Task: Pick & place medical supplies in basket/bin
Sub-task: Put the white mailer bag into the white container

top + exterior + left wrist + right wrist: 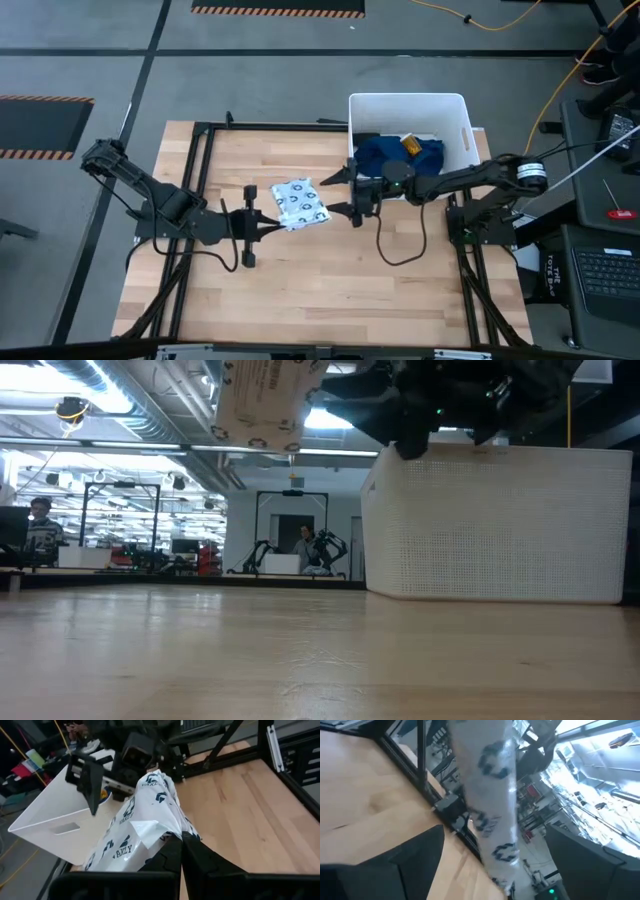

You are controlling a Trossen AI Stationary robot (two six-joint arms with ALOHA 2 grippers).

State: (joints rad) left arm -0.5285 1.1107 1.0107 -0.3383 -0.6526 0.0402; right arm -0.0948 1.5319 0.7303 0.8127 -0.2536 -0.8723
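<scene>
Left end effector [268, 222]: fingers together, clamped on the lower edge of the white packet [300, 203] with dark printed marks; the packet is held up off the tabletop [330, 290], mid-table, between the two arms. In the left wrist view the packet [137, 827] rises from the pinched fingers [180, 852].

Right end effector [338, 194]: fingers wide apart, one to each side of the packet's far edge, just beside it; contact cannot be told. Right wrist view: packet [492, 805] stands between the two dark fingers.

White tub [408, 105] sits at the tabletop's far right, behind the right arm. Inside: dark-blue cloth [395, 152] with a small orange item [411, 146] on it.
</scene>
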